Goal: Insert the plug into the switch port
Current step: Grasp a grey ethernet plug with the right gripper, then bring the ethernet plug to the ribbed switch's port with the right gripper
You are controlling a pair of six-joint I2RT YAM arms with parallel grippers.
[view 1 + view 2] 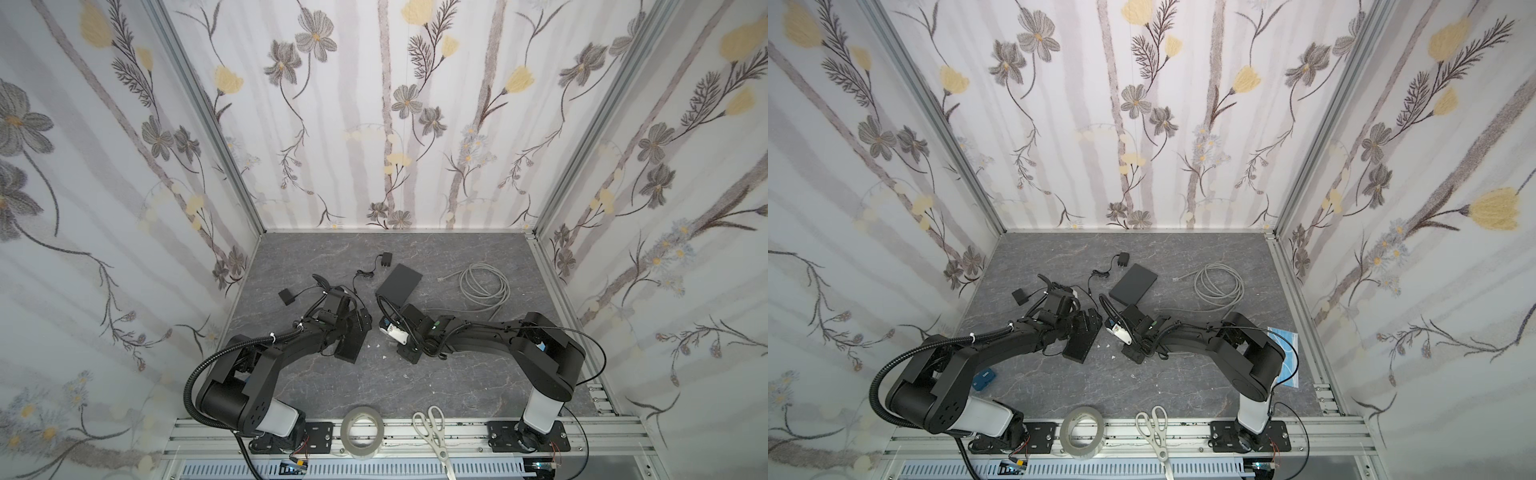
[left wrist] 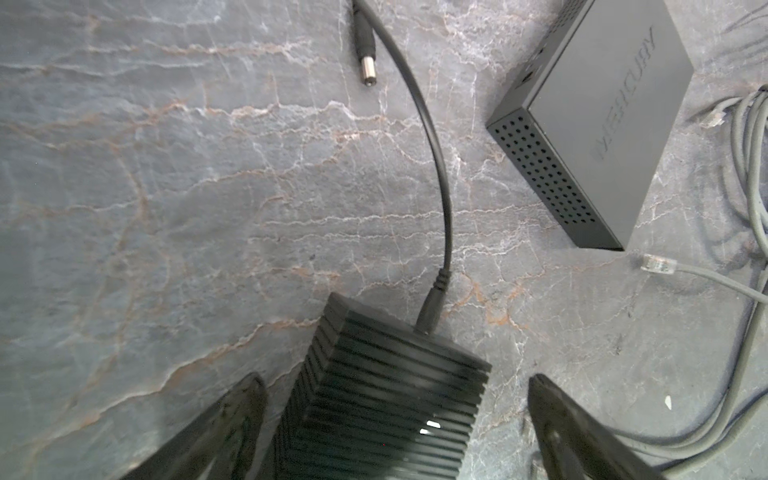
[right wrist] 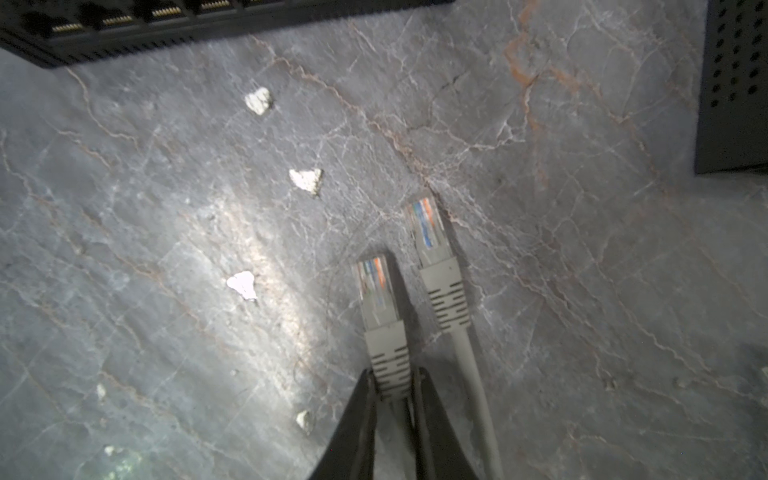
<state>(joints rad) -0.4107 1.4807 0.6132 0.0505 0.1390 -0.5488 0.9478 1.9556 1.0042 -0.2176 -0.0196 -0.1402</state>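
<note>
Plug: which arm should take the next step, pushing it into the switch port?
Right. The right gripper is closed on the grey plug, which points roughly toward the switch and its port row. The left gripper stands open astride a ribbed black box, gripping nothing.

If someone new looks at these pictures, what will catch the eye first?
The right gripper pinches a grey plug by its boot, a second plug lying just beside it on the marbled table. The open left gripper straddles the ribbed black switch, whose port row lies ahead of the held plug.
</note>
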